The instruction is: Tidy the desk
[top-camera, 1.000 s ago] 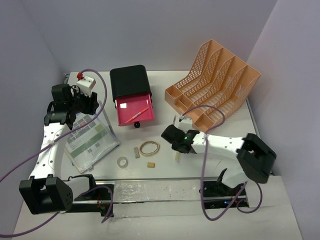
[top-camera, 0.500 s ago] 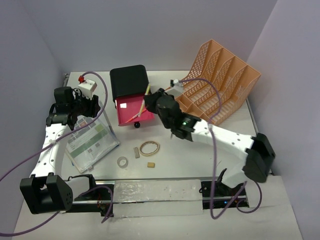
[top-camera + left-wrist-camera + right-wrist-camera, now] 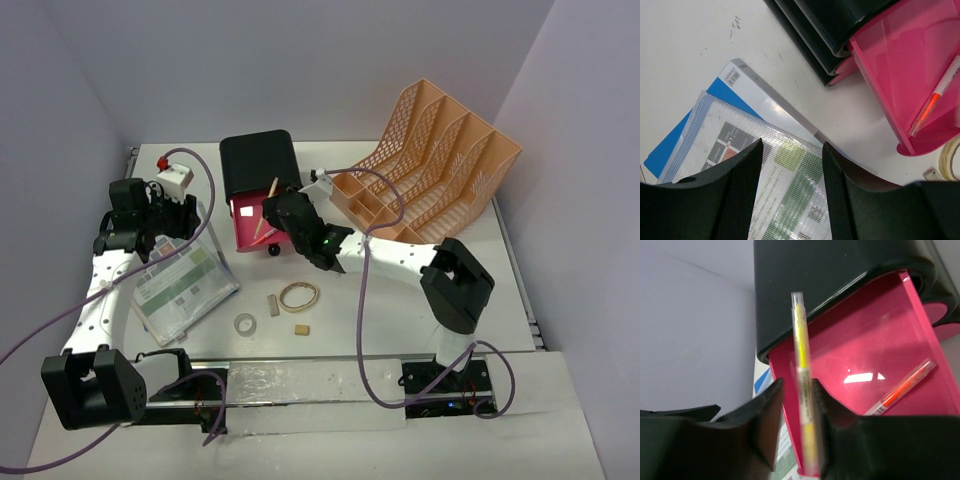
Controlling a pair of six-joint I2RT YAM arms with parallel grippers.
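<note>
On the white desk (image 3: pixel 400 320) a black drawer box (image 3: pixel 258 160) has its pink drawer (image 3: pixel 875 355) pulled out, with an orange pen (image 3: pixel 905 387) lying in it. My right gripper (image 3: pixel 797 385) hovers over the drawer. A yellow pen (image 3: pixel 801 340) stands between its fingers, against the right one, with a gap to the left one. From above, the right gripper (image 3: pixel 272 208) is at the drawer front with the yellow pen (image 3: pixel 268 200) sticking up. My left gripper (image 3: pixel 791 150) hangs open and empty over a mesh pouch of papers (image 3: pixel 740 145).
A peach mesh file rack (image 3: pixel 430 160) stands at the back right. In front of the drawer lie two tape rolls (image 3: pixel 245 323), an eraser (image 3: pixel 301 328) and a small block (image 3: pixel 273 304). A blue folder (image 3: pixel 685 135) lies under the pouch.
My right arm has swung from the middle of the desk up to the pink drawer, carrying the yellow pen, and its jaws have just widened. The left arm has stayed put.
</note>
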